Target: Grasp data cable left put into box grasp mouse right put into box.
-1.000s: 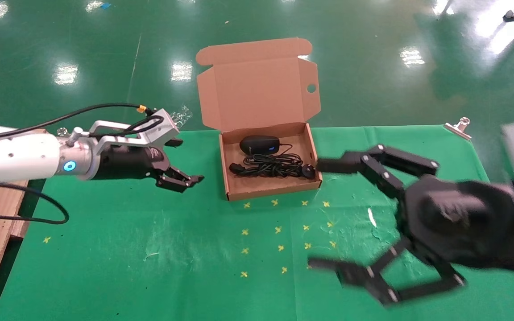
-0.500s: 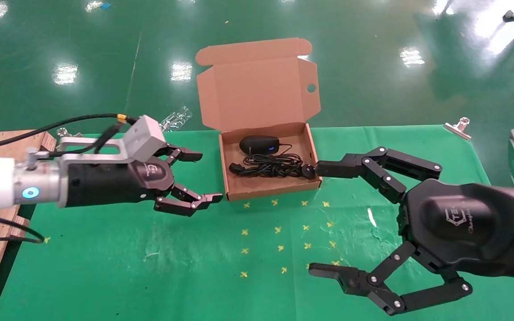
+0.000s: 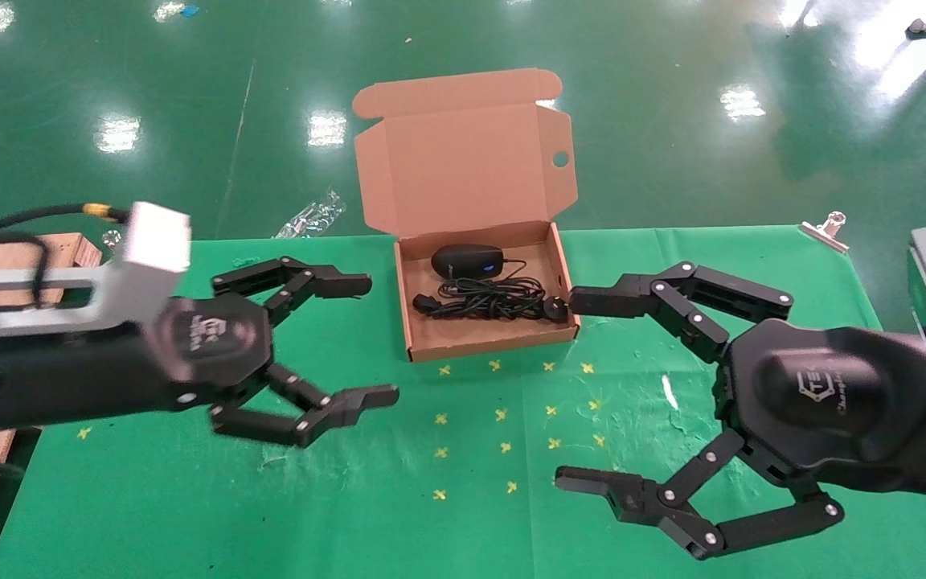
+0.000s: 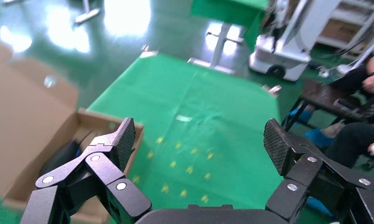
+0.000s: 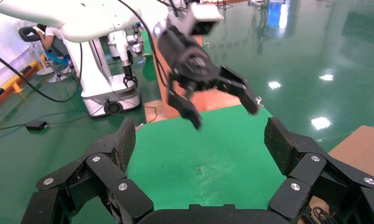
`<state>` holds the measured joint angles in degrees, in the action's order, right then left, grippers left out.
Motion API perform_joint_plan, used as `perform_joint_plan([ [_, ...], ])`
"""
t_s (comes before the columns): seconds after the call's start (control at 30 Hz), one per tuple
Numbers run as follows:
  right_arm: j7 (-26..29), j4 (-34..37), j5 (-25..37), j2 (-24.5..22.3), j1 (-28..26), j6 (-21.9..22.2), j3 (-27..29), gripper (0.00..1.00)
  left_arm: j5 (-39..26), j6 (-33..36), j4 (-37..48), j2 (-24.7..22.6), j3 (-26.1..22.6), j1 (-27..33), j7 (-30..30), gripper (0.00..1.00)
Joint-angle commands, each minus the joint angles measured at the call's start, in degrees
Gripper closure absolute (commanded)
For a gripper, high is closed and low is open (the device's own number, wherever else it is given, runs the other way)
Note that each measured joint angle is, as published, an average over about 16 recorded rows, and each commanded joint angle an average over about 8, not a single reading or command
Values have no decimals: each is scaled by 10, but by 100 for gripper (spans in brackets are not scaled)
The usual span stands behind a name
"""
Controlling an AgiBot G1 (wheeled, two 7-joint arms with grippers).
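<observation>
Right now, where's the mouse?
In the head view the mouse lies inside the box, toward its rear wall, just behind the data cable.

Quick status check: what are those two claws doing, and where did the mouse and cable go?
Left gripper open, empty. Right gripper open, empty. Mouse, data cable inside box. Nothing in the way.
</observation>
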<state>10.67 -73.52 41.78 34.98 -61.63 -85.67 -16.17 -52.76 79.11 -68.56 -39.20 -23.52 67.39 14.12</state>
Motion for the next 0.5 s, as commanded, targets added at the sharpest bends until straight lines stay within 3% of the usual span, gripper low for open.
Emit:
perform_joint_plan([
  [0.03, 0, 0, 0, 0, 0, 0, 0, 0, 24, 15, -11, 9, 17, -13, -7, 0],
  [0.3, 0, 0, -1, 0, 0, 0, 0, 0, 107, 65, -49, 41, 74, -57, -33, 0],
  [0.5, 0, -1, -1, -1, 1, 0, 0, 0, 130, 78, -59, 49, 89, -69, -37, 0],
])
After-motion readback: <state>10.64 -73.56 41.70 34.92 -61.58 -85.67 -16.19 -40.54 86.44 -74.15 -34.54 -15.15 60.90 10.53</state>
